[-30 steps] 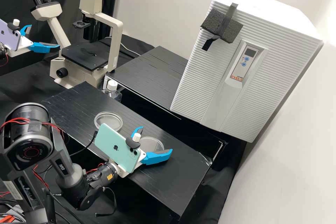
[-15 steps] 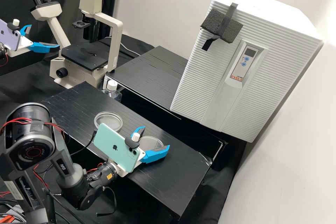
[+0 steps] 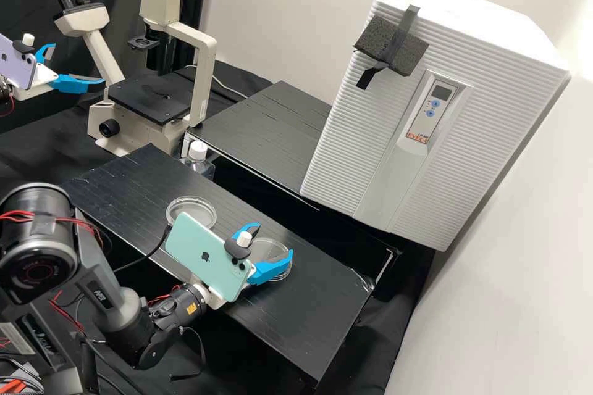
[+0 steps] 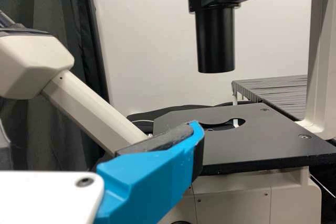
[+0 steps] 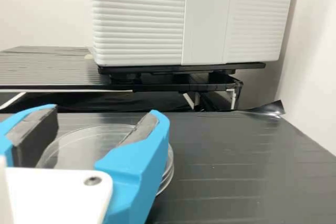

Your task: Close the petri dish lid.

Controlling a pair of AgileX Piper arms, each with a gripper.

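One clear round dish piece lies flat on the black bench in the high view. Another clear round dish lies nearer the bench's right end, partly behind my right gripper. In the right wrist view, my right gripper is open, its two fingers on either side of the clear dish, which shows stacked rims at one edge. Whether the fingers touch it I cannot tell. My left gripper is open and holds nothing, off the bench by the microscope; one finger of the left gripper shows in its wrist view.
The microscope stands at the back left, and a white-capped bottle is behind the black bench. A large white ribbed unit stands on the rear platform. Loose black tape sticks up at the bench's edge.
The right gripper's fingers have drawn closer together around the nearer dish. The right arm's elbow has shifted toward the left edge of the high view. The left arm has stayed still.
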